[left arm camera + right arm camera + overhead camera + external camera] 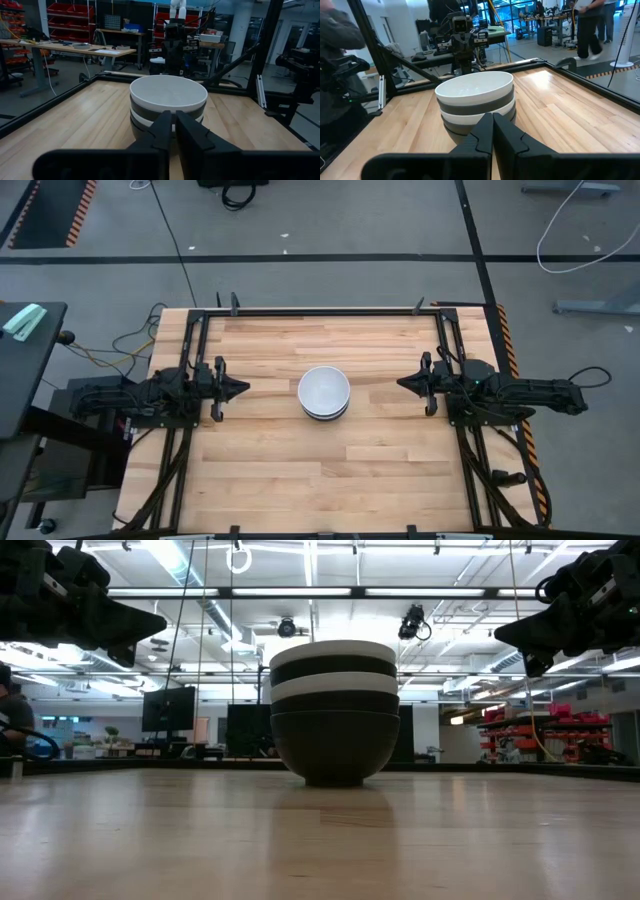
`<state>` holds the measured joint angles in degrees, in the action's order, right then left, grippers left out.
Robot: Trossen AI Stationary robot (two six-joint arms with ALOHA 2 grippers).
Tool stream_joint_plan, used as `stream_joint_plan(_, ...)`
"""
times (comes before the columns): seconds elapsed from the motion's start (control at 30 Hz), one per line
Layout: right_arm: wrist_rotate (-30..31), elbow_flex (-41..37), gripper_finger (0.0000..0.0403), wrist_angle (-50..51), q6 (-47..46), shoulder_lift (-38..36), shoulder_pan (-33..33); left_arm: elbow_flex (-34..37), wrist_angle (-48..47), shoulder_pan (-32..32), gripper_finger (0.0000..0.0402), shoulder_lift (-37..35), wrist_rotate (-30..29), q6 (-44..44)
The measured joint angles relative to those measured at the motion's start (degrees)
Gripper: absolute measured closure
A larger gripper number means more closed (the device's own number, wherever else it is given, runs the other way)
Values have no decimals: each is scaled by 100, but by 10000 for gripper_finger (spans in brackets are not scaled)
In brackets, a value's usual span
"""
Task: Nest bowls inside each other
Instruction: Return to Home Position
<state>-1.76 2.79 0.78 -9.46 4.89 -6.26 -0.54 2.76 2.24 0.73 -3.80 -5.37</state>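
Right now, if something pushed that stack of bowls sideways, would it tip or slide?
Probably slide as one: the stack of bowls sits low and deeply nested, only rims showing between layers. The narrow base of the bottom black bowl might let it rock. The smooth wooden table likely offers little grip.

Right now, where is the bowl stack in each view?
High view: stack in the middle of the table.
Low view: stack at picture centre.
Left wrist view: stack at centre.
Right wrist view: stack at centre.
Shared landmark: the white top bowl.
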Motion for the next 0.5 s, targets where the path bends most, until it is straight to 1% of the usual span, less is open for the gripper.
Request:
stream_joint_plan(0.27,0,0,389,0,-1,0,0,0,0,0,361,0,0,-1)
stream_joint_plan(0.5,0,0,389,0,1,0,1,0,-2,0,369,0,0,-1)
